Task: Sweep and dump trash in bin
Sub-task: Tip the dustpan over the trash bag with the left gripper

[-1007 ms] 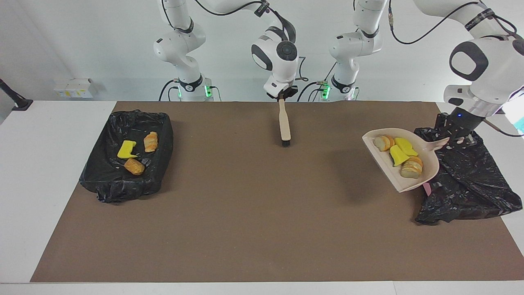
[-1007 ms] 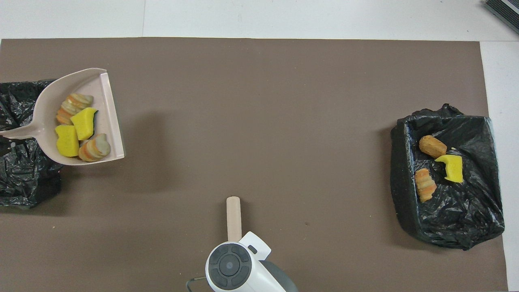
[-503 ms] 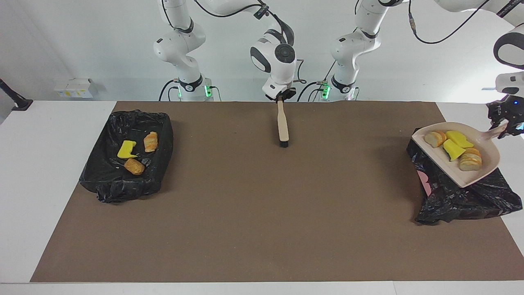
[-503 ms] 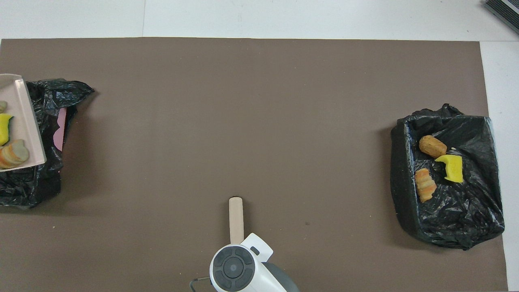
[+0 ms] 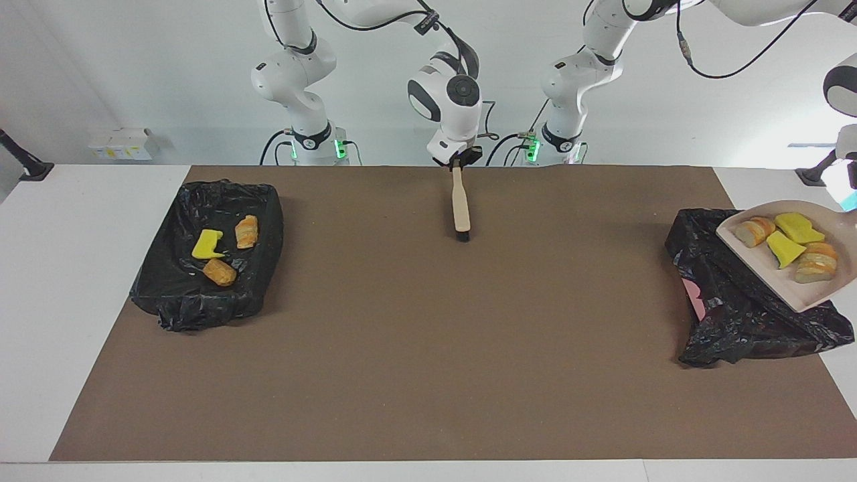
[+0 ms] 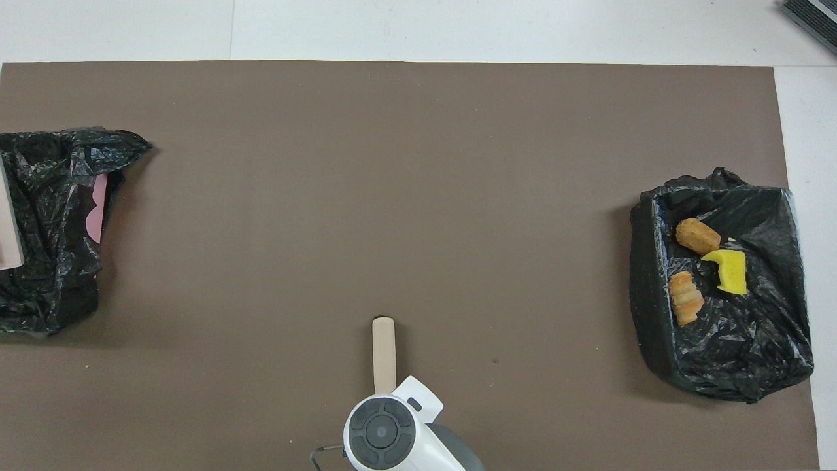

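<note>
My left arm holds a beige dustpan [image 5: 793,284] in the air over the black-bagged bin [image 5: 736,314] at the left arm's end of the table. The left gripper [image 5: 846,182] is mostly cut off by the frame edge. On the pan lie trash pieces [image 5: 783,244]: two yellow chunks and two bread lumps. In the overhead view only a sliver of the pan [image 6: 8,229] shows over that bin [image 6: 52,196]. My right gripper [image 5: 457,161] is shut on a wooden brush [image 5: 460,201], bristles down on the mat close to the robots. The brush handle also shows in the overhead view [image 6: 383,353].
A second black-bagged bin [image 5: 201,294] stands at the right arm's end of the table. It holds a yellow chunk [image 5: 207,244], a croissant-like piece [image 5: 246,231] and a bread lump [image 5: 219,272]. This bin [image 6: 719,366] also shows in the overhead view. A brown mat [image 5: 428,348] covers the table.
My left arm has carried the loaded dustpan toward the left arm's end of the table, from beside the bin to over it. The right arm and brush barely shifted.
</note>
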You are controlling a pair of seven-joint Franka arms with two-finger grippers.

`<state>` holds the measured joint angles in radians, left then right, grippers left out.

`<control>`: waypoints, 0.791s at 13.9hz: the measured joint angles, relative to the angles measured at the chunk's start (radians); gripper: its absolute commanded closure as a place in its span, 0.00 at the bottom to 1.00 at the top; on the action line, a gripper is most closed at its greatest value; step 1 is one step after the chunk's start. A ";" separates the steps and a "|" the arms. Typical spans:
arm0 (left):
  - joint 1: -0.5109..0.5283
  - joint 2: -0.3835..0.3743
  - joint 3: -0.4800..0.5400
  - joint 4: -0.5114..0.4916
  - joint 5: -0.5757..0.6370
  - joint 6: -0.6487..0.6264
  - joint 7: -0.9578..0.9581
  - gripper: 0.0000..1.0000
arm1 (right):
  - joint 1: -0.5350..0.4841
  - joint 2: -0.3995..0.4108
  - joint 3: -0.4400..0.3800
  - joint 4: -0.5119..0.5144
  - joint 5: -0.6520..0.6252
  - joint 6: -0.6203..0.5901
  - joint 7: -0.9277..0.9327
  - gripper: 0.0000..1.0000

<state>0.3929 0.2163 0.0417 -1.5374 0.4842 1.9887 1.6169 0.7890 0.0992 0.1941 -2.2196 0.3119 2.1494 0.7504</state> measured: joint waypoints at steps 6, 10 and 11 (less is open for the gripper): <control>-0.073 -0.007 -0.012 -0.019 0.358 0.012 -0.080 1.00 | 0.012 0.025 -0.007 0.010 0.000 0.035 0.000 0.56; -0.125 -0.057 -0.013 -0.106 0.575 0.004 -0.090 1.00 | -0.057 0.043 -0.012 0.053 0.000 0.038 0.000 0.40; -0.126 -0.071 -0.013 -0.128 0.611 0.001 -0.095 1.00 | -0.070 0.044 -0.013 0.065 0.000 0.038 0.000 0.39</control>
<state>0.2674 0.1454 0.0285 -1.6652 1.0951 1.9900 1.5223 0.7190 0.1434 0.1816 -2.1551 0.3120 2.1869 0.7504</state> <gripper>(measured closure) 0.687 0.471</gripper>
